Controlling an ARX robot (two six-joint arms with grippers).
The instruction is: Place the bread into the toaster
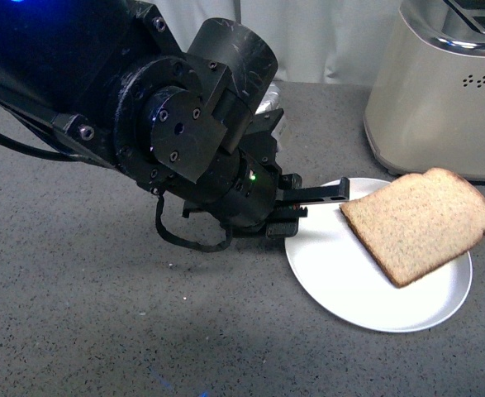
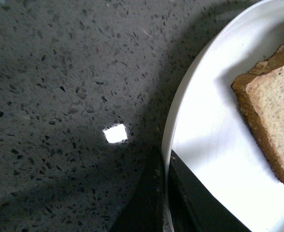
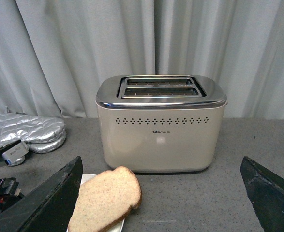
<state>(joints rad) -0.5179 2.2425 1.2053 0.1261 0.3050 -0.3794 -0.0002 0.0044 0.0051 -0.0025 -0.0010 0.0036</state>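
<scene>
My left pincer, the nearer one, is nipped narrow on the white plate rim, with the bread at three o'clock, its rounded top pointing two o'clock toward the toaster.

- Front view: soft, even light; a blue glow at 11 o'clock, and the bread blurs slightly at its 3 o'clock edge.
- Left wrist view: dim; broad shadows cross the counter, with one small glare patch near centre (the plate is almost blown out).
- Right wrist view: clear, with the toaster gleaming on top; the right pincer's fingers are dark and soft at 4 and 8 o'clock.
</scene>
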